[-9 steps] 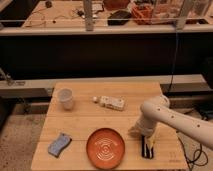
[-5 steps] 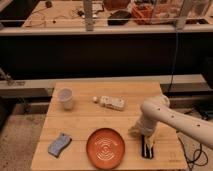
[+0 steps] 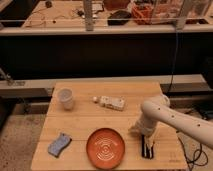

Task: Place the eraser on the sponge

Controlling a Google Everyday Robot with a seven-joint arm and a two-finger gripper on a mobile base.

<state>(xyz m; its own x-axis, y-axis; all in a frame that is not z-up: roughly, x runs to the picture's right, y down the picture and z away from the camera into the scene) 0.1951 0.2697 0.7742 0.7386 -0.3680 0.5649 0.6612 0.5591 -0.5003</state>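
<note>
The eraser (image 3: 146,148), a small black block with a pale stripe, lies lengthwise on the wooden table (image 3: 85,120) near its front right corner, right of the orange plate. My gripper (image 3: 144,136) hangs at the end of the white arm, directly over the eraser's far end and very close to it. Whether it touches the eraser is not visible. The sponge (image 3: 59,144), a flat blue-grey pad with wavy sides, lies at the table's front left, well apart from the gripper, with the plate between them.
A round orange plate (image 3: 105,147) sits at the front middle. A white cup (image 3: 65,98) stands at the back left. A whitish bottle (image 3: 112,103) lies at the back middle. A cluttered bench runs behind the table.
</note>
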